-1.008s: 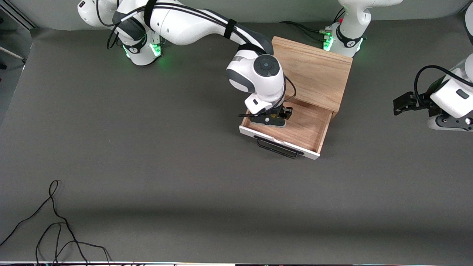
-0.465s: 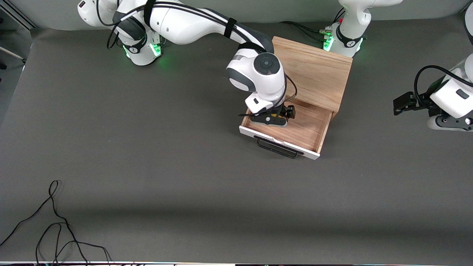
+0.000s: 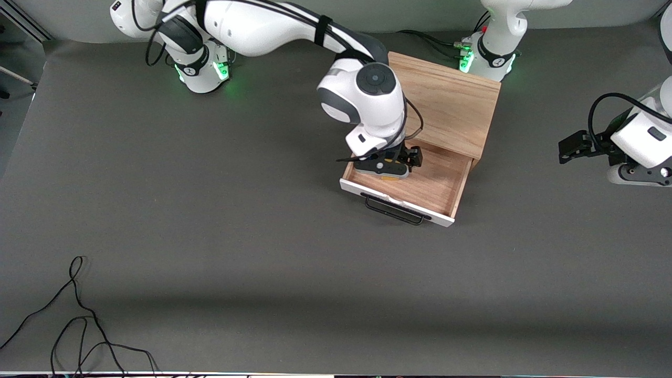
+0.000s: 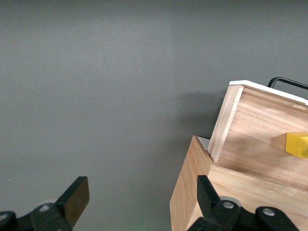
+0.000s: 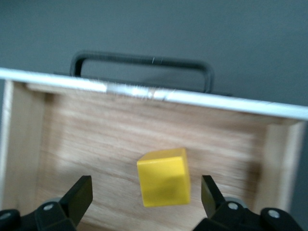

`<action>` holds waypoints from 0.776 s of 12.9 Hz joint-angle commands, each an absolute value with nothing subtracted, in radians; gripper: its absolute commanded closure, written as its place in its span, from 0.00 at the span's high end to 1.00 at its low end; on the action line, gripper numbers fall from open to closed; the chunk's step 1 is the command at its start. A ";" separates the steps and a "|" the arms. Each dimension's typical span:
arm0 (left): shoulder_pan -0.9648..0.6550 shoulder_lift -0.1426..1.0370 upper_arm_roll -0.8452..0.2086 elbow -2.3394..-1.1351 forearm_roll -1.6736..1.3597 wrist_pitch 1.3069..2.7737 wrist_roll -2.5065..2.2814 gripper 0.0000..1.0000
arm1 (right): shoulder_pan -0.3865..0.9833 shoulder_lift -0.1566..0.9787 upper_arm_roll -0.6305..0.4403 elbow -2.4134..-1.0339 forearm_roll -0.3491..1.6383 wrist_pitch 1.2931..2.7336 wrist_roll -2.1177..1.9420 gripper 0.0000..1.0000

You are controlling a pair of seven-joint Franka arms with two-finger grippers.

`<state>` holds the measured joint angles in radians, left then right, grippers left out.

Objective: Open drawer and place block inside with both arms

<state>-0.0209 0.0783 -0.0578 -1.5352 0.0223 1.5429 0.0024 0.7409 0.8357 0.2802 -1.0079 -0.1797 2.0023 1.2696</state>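
Near the tabletop's edge by the robots' bases, the wooden cabinet [image 3: 446, 100] has its drawer [image 3: 451, 181] pulled out. Over it hangs the right gripper [image 3: 391, 165], fingers spread wide around nothing; the left gripper [image 3: 569, 147], also open, waits at the left arm's end. Lying loose on the drawer floor is the yellow block [image 5: 163, 177].

the front camera looked down from high across the table [image 3: 210, 236], facing both bases. the right wrist camera looked closely down into the drawer [image 5: 96, 139]. the left wrist camera viewed the drawer [image 4: 255, 139] from farther off. all three shared the drawer [image 3: 436, 184].
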 commanded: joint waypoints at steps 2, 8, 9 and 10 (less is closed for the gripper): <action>-0.025 0.061 -0.057 -1.548 0.035 1.537 0.015 1.00 | 0.638 0.685 0.293 -1.037 -0.195 1.858 1.263 1.00; -0.025 0.061 -0.057 -1.548 0.035 1.537 0.015 1.00 | 0.298 0.383 0.310 -1.260 -0.078 1.697 0.795 1.00; -0.025 0.061 -0.057 -1.548 0.035 1.537 0.015 1.00 | 0.234 0.317 0.310 -1.334 -0.069 1.698 0.722 1.00; -0.025 0.061 -0.057 -1.548 0.035 1.537 0.015 1.00 | 0.183 0.264 0.304 -1.391 -0.046 1.698 0.653 1.00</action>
